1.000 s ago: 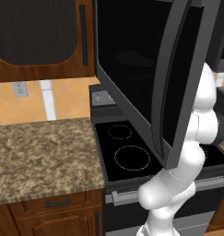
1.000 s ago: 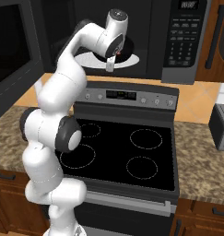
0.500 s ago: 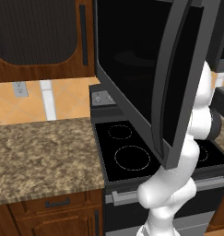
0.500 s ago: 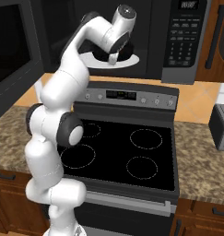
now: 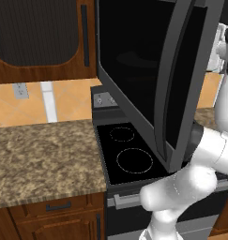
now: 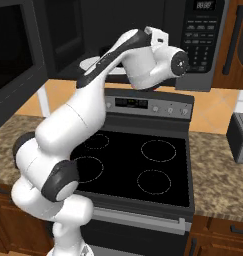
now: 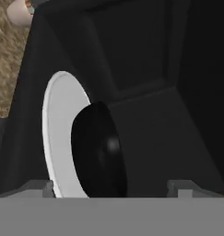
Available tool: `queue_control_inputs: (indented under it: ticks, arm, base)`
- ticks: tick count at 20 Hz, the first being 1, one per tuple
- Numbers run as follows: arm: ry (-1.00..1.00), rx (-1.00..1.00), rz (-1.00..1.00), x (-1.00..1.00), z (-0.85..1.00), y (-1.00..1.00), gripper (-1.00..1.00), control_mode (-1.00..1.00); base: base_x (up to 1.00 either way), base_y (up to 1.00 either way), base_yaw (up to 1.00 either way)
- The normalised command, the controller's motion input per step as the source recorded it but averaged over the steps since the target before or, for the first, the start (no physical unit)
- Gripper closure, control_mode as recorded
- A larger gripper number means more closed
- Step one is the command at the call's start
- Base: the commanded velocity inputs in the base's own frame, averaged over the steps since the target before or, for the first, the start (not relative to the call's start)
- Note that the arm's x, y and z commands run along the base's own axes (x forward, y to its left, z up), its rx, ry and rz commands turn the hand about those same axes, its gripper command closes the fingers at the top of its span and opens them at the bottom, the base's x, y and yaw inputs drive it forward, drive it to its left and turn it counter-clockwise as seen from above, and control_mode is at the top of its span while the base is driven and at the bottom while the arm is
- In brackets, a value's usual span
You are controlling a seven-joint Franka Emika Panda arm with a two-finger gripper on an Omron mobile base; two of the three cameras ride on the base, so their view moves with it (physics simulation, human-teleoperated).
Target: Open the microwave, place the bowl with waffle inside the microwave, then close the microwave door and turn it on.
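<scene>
The microwave [image 6: 203, 40] hangs above the stove, and the microwave door [image 5: 134, 70] stands swung wide open to the left. Inside the dark cavity the black bowl [image 7: 99, 152] rests on the white turntable plate [image 7: 56, 120]. I see only the bowl's dark outer side; the waffle is hidden. My gripper [image 7: 112, 188] is open just in front of the bowl. Its fingertips [image 7: 44, 186] stand wide apart on either side and touch nothing. In the right base view my arm's hand [image 6: 158, 57] sits at the cavity mouth.
The black glass-top stove [image 6: 143, 165] lies below the microwave, with granite counter [image 5: 40, 154] to its left. A grey appliance [image 6: 240, 137] sits on the counter at the right. The open door [image 6: 13, 55] juts out over the stove's left side. Wooden cabinets flank the microwave.
The gripper has opened and let go of the bowl, which now rests on the turntable. The hand has drawn back to the right, toward the cavity mouth.
</scene>
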Motion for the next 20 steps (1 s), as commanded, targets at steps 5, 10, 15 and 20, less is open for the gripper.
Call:
queue_control_inputs:
  ticks: [5,10,15,20]
  arm:
    - [-0.55,-0.32,0.01,-1.0,0.0,0.71,-1.0,-1.0]
    - [-0.36,-0.4,-0.01,-0.84,-0.25,0.28,-1.0,-1.0]
    - [0.23,-0.45,-0.06,-0.19,-0.11,0.03,-1.0,-1.0]
    - [0.33,-0.49,-0.1,-0.17,-0.28,0.01,-1.0,-1.0]
  base:
    - [0.0,0.0,0.0]
    - [0.0,0.0,0.0]
    - [0.0,0.0,0.0]
    - [0.0,0.0,0.0]
